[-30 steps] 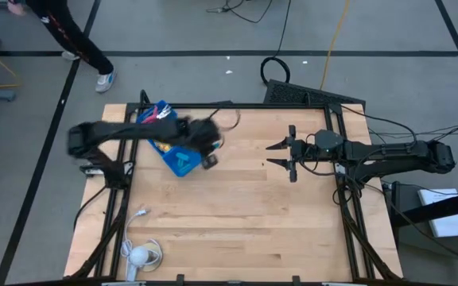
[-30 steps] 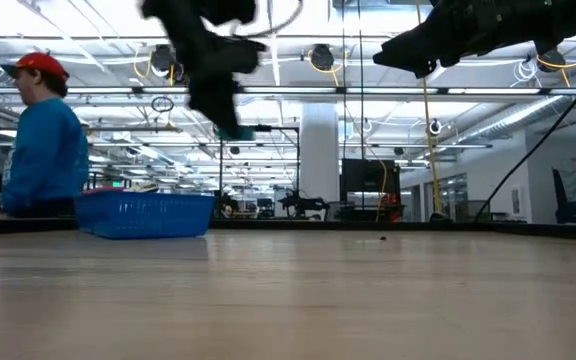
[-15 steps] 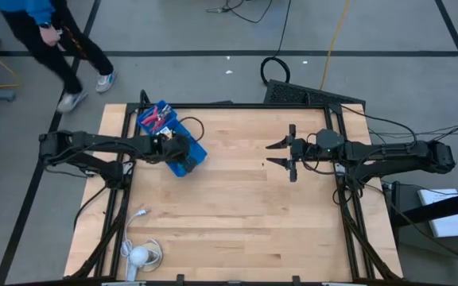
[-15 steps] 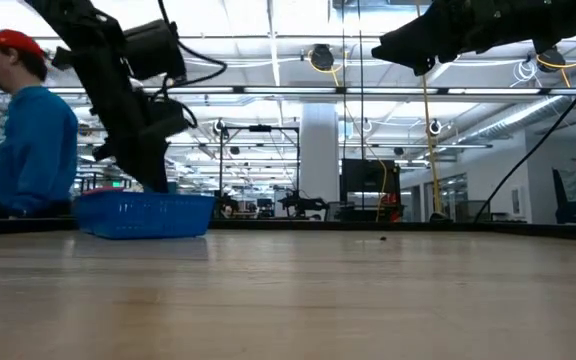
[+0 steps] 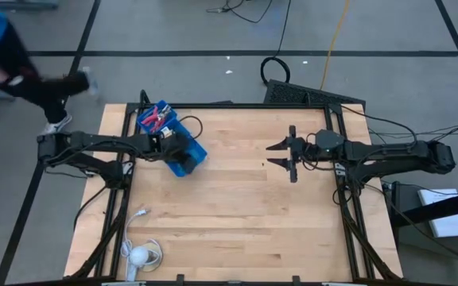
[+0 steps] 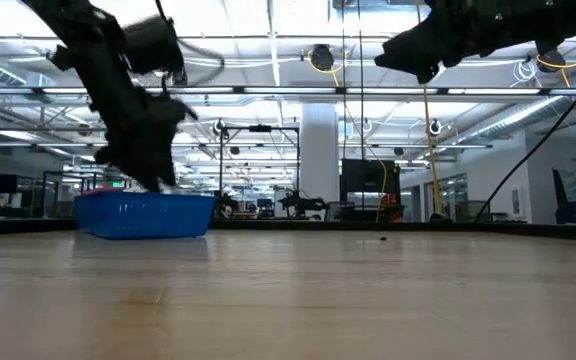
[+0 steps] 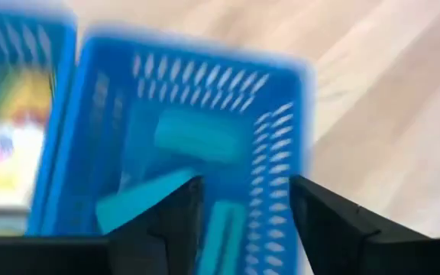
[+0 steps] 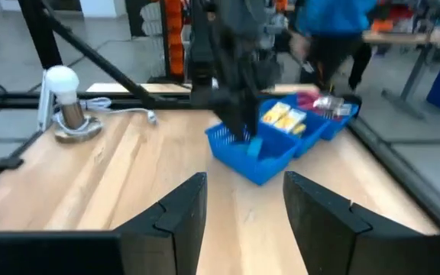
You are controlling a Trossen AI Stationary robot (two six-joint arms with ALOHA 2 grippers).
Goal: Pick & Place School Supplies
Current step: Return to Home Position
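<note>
The left gripper (image 5: 180, 148) hangs just over the blue tray (image 5: 189, 165), its fingers apart and nothing between them. Light-blue erasers (image 7: 195, 137) lie in the compartment under it, and red scissors (image 5: 156, 119) lie at the tray's other end. The right gripper (image 5: 270, 154) hovers partly open and empty above the table (image 5: 229, 222).

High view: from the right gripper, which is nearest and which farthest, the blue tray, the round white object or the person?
From the right gripper:
1. The blue tray, upper left part of the table.
2. The round white object, at the table's lower left corner.
3. The person, on the floor past the upper left corner.
</note>
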